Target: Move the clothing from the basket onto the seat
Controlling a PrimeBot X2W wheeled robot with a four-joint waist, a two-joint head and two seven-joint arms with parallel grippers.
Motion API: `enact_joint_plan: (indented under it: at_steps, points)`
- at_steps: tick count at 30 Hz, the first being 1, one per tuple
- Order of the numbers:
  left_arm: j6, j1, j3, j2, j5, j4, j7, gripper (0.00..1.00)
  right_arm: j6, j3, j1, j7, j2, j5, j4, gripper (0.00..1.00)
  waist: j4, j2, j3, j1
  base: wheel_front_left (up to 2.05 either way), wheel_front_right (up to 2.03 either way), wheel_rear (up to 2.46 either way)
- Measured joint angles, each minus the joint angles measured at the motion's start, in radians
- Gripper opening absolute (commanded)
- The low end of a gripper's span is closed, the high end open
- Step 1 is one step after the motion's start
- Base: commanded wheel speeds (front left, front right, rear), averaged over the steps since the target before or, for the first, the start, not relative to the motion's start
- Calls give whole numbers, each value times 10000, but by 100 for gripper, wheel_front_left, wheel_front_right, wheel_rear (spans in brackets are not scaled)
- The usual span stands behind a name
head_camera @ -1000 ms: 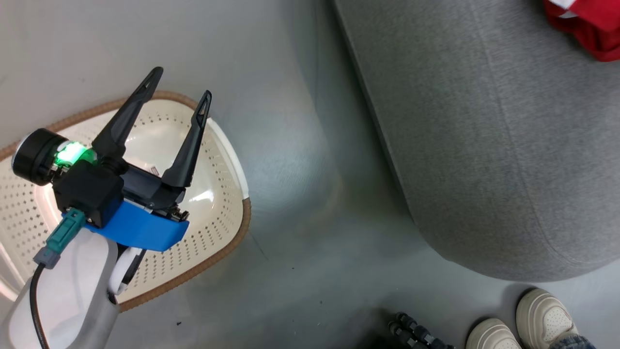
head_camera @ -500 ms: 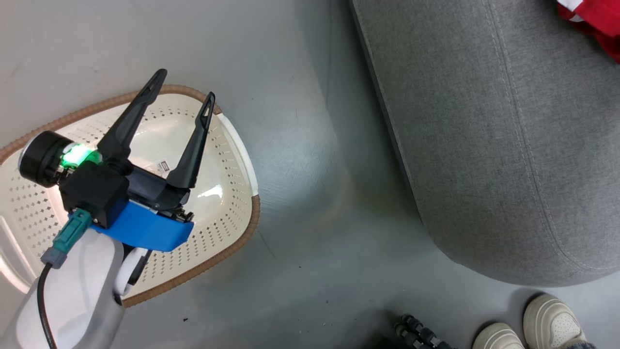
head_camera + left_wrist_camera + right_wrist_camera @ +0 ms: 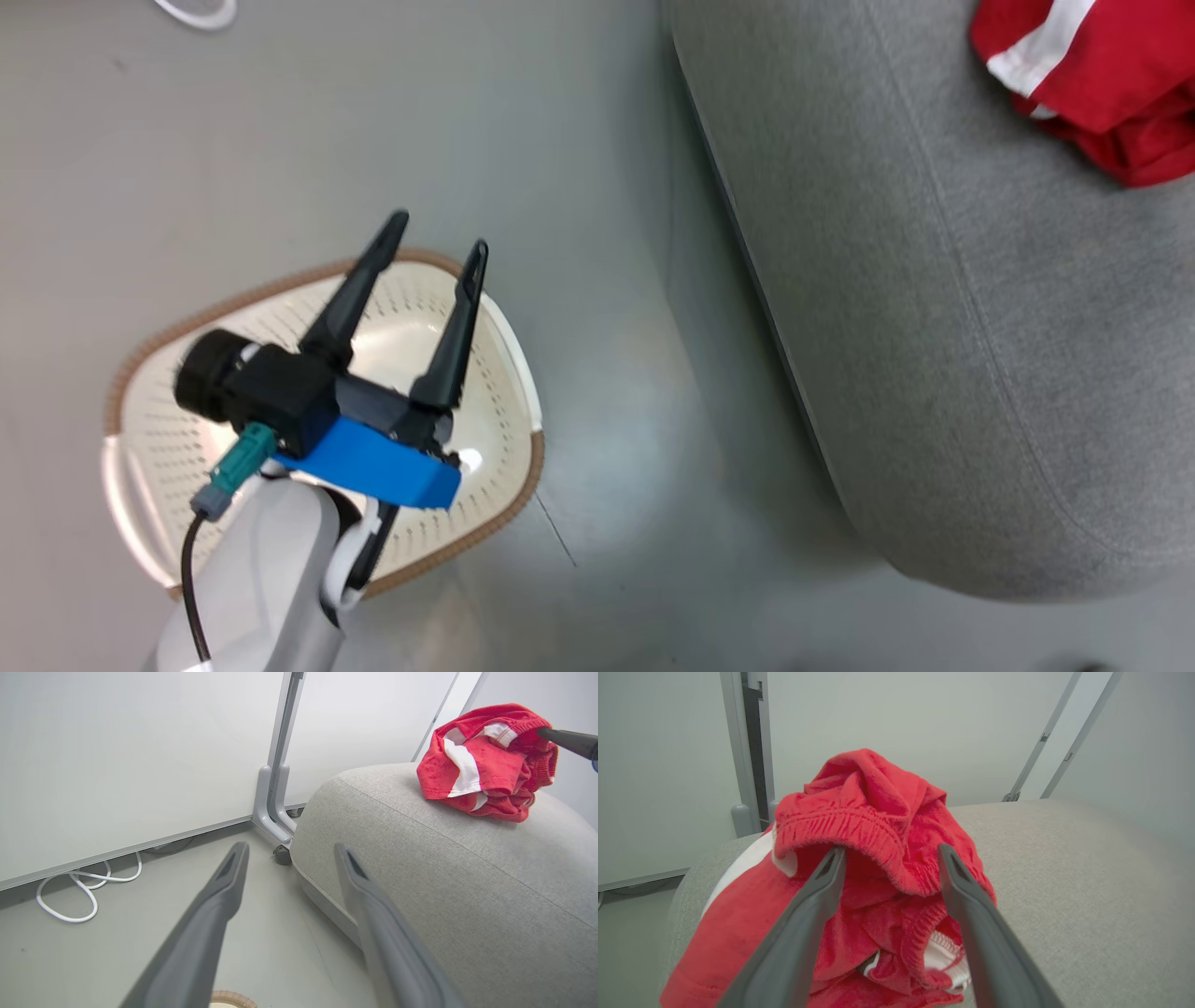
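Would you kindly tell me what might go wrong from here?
1. The right gripper, fingers open, straddles the waistband of the clothing on the seat; pulling back could snag it and drag the heap along.
2. The left gripper hangs open above the basket; a low swing might clip its rim.

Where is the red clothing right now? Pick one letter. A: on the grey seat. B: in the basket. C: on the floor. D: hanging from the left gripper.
A: the red clothing lies bunched on top of the seat, well apart from the basket on the floor, over which the left gripper hovers open.
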Motion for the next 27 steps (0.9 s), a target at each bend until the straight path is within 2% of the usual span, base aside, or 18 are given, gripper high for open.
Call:
enact_joint_plan:
  at_steps: [11, 19, 27]
  points:
    - [-19, 1680, 947, -1135, -462, 773, 0, 100, 0, 1141, 2872, 123, 456, 222, -1574, 100, 826, 1, -2789, -2, 0, 0, 0]
    - [-19, 3107, 1858, -1377, -458, 1055, -2, 100, 0, 1595, 4973, 617, 1076, 198, -3160, 100, 1613, 1, -4630, -4, 0, 0, 0]
    - [-19, 3950, 2660, -1471, -332, 1174, -2, 100, 0, 1799, 6549, 1112, 1764, -69, -4566, 100, 2466, 1, -5712, -4, 0, 0, 0]
